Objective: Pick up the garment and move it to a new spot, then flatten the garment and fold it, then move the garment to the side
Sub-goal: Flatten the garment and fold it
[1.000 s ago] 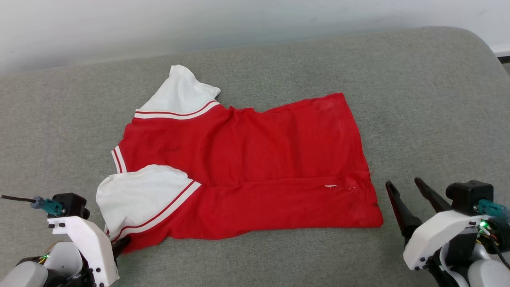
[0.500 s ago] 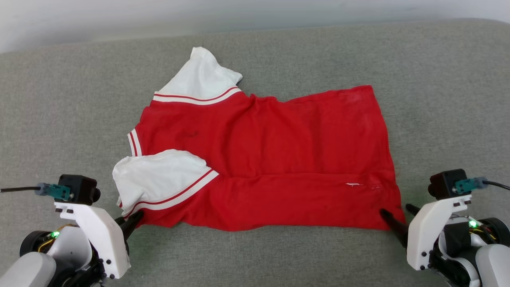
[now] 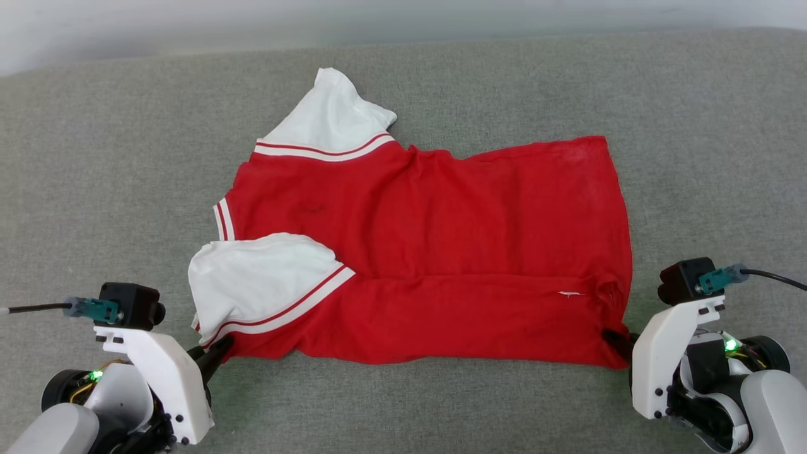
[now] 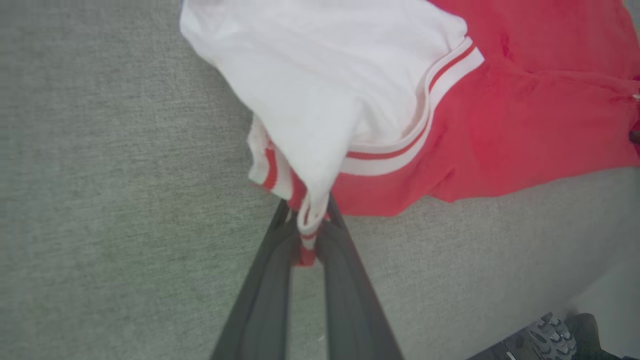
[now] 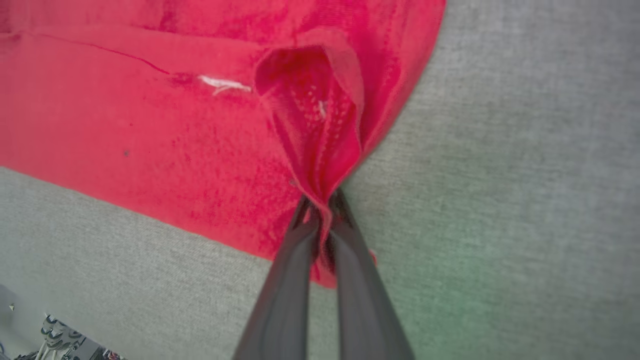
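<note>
**Q:** Where does the garment lie relative to the two grippers?

**A:** The garment (image 3: 429,252), a red jersey-style T-shirt with white, red-striped short sleeves, lies spread on the grey woven cushion (image 3: 94,189) at the centre of the head view. Its long axis runs left to right, with collar and sleeves at frame left and hem at frame right. Both grippers sit at its lower edge, so the cloth extends up the frame from each.

**Q:** Which arm serves which end?

**A:** The left gripper (image 3: 217,350), with two long dark fingers, meets the lower-left corner under the near white sleeve (image 3: 265,277). The right gripper (image 3: 615,340) meets the lower-right hem corner. Each is nearest its own corner.

**Q:** And the jaws?

**A:** Both are narrow and pinched on cloth. In the left wrist view, a strip of white, red-striped trim is caught between the fingers. In the right wrist view, it is a gathered peak of red hem. Judgement: the coming move probably lets go of this lower edge, both corners together.
</note>
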